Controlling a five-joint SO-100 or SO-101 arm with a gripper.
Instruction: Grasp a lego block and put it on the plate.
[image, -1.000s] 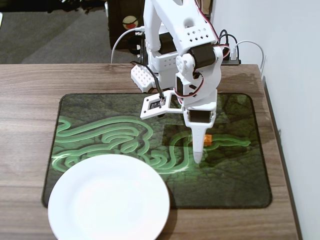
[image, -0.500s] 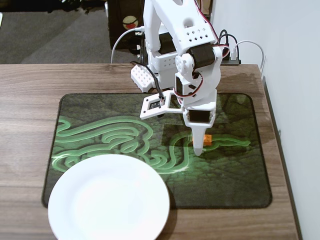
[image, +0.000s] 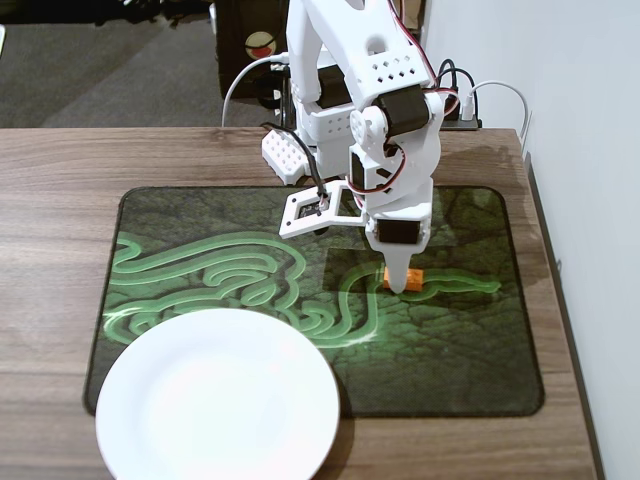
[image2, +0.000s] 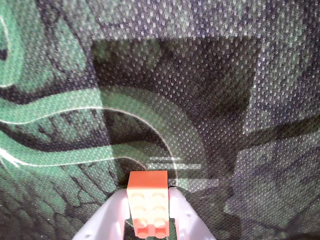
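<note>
The grasp step looks done: the gripper (image2: 148, 220) is closed snugly on the block (image2: 148, 202), low on the mat (image: 470, 360) up and right of the plate (image: 218, 395) in the fixed view, so next should come a lift and carry plateward.

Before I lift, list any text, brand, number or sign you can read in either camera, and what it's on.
No readable text in either view.
Mat: green swirl pattern only, no lettering.
Plate: plain white.
Lego block, between the claw fingers: bare studs, any stud lettering too blurred to tell.
Round red and white sign on the dark object behind the table: too small to read.
</note>
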